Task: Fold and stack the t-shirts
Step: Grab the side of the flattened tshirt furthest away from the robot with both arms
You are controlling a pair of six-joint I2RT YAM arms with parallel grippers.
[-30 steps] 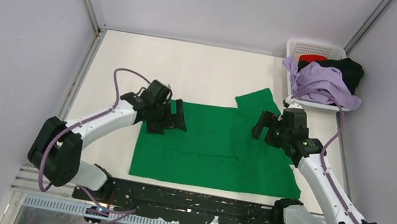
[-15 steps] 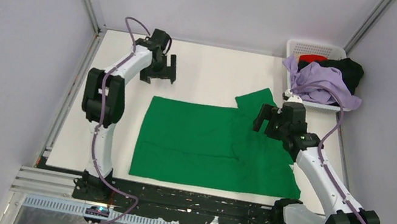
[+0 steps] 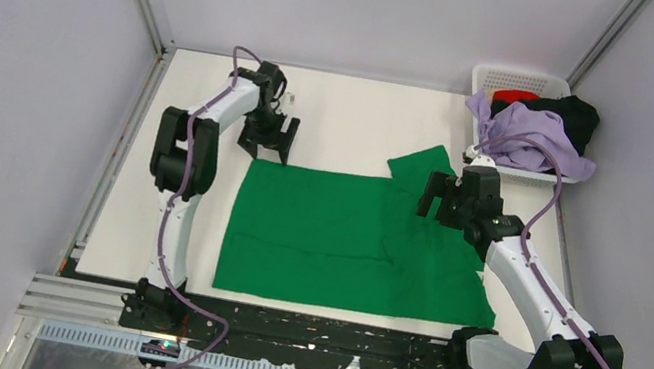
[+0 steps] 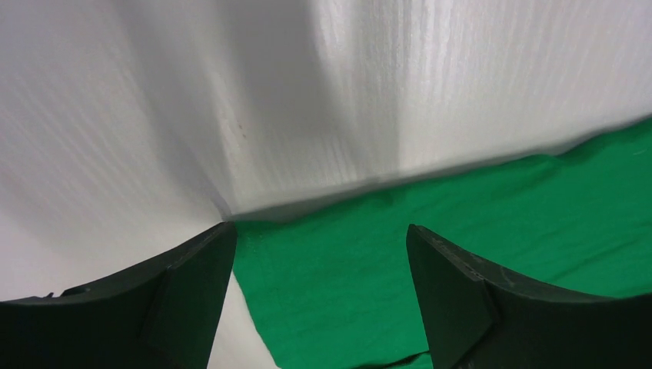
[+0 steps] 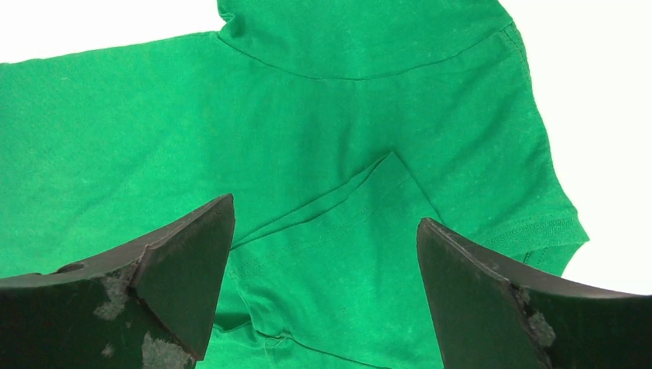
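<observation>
Green t-shirt (image 3: 344, 238) lies spread on the white table (image 3: 356, 113), centre to near side. Its left part is a smooth rectangle, its right part is creased, and one sleeve points toward the far side, right of centre. Left arm (image 3: 214, 109) reaches to the far left corner of the shirt, with its jaws pointing down over that corner. In the left wrist view the jaws are spread wide with nothing between them. The green t-shirt's (image 4: 430, 254) far edge and corner show in the gap, and the left finger (image 4: 184, 300) sits over the corner's side edge. Cannot tell whether the tips touch the cloth. Right arm (image 3: 529, 281) reaches from the near right to the shirt's far right part, just beside the raised sleeve. In the right wrist view the jaws are also spread wide and grip nothing. Below them is the green t-shirt (image 5: 346, 115), with a hemmed flap folded over the body and a stitched sleeve edge to the right. Contact with the cloth cannot be told here either. A white basket (image 3: 523, 77) stands in the far right corner of the table, well apart from the left arm and near the right one. It holds a lavender t-shirt (image 3: 529, 139) draped over its near rim, a black t-shirt (image 3: 573, 116) at its right side and a red t-shirt (image 3: 518, 97) showing just behind.
</observation>
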